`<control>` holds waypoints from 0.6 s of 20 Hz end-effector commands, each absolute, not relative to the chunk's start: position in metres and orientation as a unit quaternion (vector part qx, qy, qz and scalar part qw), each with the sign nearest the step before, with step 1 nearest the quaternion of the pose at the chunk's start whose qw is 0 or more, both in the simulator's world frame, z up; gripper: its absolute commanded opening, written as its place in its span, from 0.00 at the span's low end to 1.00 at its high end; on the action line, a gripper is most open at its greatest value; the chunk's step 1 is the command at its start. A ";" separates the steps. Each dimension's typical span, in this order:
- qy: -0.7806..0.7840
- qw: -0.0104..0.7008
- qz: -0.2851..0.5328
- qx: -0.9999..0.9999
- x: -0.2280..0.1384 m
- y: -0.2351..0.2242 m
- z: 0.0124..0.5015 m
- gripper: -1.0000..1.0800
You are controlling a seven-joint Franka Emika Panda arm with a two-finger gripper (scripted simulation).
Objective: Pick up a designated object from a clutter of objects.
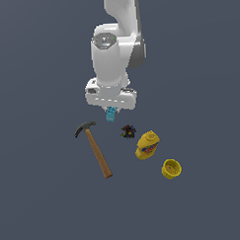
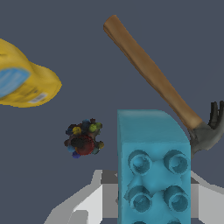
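Observation:
The cyan-blue studded brick point(image 1: 111, 114) sits between the fingers of my gripper point(image 1: 111, 111), right under the white hand. In the wrist view the brick point(image 2: 153, 166) fills the near field with its round studs facing the camera, and the grey-white fingers point(image 2: 85, 205) flank it on both sides. The gripper point(image 2: 153, 201) is shut on the brick. The wooden-handled hammer point(image 1: 96, 150) lies on the floor toward the exterior view's left of the brick, and also shows in the wrist view point(image 2: 148, 70).
A tiny dark multicoloured object point(image 1: 127, 131) point(image 2: 83, 140) lies just to the exterior view's right of the brick. A yellow bottle point(image 1: 147, 145) point(image 2: 22, 81) lies beyond it, and a yellow cup point(image 1: 171, 168) further right. The floor is plain dark grey.

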State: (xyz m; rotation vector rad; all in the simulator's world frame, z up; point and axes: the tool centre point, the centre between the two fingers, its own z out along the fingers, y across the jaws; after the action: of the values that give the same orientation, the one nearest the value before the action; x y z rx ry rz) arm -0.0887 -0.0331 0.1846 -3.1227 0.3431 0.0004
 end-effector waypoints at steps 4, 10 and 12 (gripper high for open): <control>0.109 0.000 0.000 -0.994 -0.071 -0.041 0.233 0.00; 0.109 0.000 0.000 -0.994 -0.050 -0.051 0.287 0.00; 0.109 0.000 0.000 -0.994 -0.042 -0.054 0.304 0.00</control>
State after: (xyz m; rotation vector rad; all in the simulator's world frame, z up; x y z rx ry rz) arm -0.0476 -0.0514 0.2899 -3.1228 0.3432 0.0000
